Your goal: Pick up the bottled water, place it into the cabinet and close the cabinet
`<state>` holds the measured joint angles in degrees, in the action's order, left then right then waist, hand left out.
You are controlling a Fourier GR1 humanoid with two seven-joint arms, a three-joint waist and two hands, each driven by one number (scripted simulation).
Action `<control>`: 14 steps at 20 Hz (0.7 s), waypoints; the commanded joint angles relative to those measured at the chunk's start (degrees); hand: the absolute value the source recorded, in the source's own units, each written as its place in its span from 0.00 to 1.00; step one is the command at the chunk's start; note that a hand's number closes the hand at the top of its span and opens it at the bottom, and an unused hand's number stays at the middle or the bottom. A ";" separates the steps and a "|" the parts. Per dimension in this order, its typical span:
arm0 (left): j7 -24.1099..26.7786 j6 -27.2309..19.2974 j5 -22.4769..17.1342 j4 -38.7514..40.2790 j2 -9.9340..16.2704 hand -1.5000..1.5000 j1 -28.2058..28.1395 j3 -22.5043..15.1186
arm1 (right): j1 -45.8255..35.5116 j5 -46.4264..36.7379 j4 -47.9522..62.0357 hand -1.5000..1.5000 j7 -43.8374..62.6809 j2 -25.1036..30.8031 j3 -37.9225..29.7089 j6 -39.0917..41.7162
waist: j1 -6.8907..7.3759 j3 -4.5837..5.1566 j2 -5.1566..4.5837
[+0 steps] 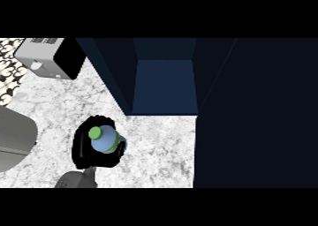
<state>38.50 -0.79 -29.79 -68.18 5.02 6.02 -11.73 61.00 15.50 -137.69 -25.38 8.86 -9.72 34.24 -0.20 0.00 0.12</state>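
Far left, a grey box-shaped appliance [41,57] at the back of the marble desk [155,145]. Moving right, robot hand [83,150] clamped round the bottled water [106,140], green cap up, over the desk and short of the cabinet [165,84]. Standing open there, only blue inner walls showing.

Pale blue bottle [106,140] with green cap [95,133] in black hand [90,148] on grey forearm [77,178], white-grey marbled table [155,145], dark navy cabinet [165,84], white-and-black box [51,57], black-and-white patterned tiles [5,66].
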 commanded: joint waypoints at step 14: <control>-24.81 -27.38 8.35 -24.41 -5.00 1.00 10.09 -18.62 | -1.22 6.38 -6.31 0.00 4.52 -0.09 -1.42 -0.04 | -0.52 -0.01 -0.02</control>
<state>19.12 -19.96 -22.48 -89.72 0.40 11.69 -26.25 59.09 16.56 -137.51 -23.82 8.98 -10.55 34.60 -0.35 0.00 0.15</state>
